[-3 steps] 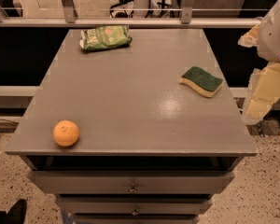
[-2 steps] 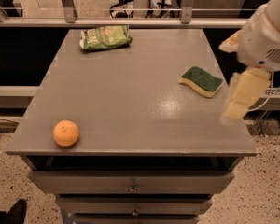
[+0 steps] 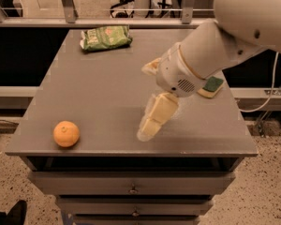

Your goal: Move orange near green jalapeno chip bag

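Observation:
The orange (image 3: 66, 133) sits near the front left corner of the grey table (image 3: 103, 88). The green jalapeno chip bag (image 3: 105, 37) lies crumpled at the back left of the table. My gripper (image 3: 147, 102) hangs over the middle front of the table, right of the orange and well apart from it. Its cream fingers (image 3: 155, 118) are spread open and hold nothing. My white arm (image 3: 225, 36) reaches in from the upper right.
A yellow sponge with a dark-green top (image 3: 210, 86) lies at the table's right edge, partly hidden by my arm. Drawers (image 3: 131, 189) sit below the table front. A metal railing (image 3: 131, 11) runs behind the table.
My arm has swung in from the right edge to the middle front of the table, towards the orange. The orange, bag and sponge have not moved.

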Tool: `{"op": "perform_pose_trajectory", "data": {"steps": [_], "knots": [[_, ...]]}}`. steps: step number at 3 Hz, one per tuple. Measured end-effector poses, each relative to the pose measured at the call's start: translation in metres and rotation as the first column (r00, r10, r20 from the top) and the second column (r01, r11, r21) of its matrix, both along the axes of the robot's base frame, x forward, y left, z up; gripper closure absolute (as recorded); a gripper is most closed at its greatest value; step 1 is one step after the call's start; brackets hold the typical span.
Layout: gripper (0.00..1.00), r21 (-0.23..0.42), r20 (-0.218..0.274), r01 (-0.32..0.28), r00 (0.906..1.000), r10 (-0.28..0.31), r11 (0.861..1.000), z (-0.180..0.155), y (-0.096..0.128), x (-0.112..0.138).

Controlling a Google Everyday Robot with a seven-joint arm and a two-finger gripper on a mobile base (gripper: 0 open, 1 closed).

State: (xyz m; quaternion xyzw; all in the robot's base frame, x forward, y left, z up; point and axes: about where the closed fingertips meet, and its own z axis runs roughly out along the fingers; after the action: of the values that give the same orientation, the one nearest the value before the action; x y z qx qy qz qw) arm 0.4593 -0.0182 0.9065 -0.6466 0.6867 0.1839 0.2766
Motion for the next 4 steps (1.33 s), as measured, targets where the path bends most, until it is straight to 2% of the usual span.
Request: {"op": "perform_pose_trajectory", "data": {"steps": [1,2,3,4], "knots": [[0.00,0.109,-0.011,-0.060,0.9980,0.062,0.992,-0.013,0.054,-0.007],[0.00,0.204,-0.021,-0.106,0.9935,0.112,0.973,-0.029,0.115,-0.017],[0.00,0.242,-0.025,-0.126,0.9904,0.136,0.962,-0.035,0.148,-0.024],[0.00,0.254,-0.035,-0.129,0.9891,0.143,0.959,-0.045,0.166,-0.030]]}}
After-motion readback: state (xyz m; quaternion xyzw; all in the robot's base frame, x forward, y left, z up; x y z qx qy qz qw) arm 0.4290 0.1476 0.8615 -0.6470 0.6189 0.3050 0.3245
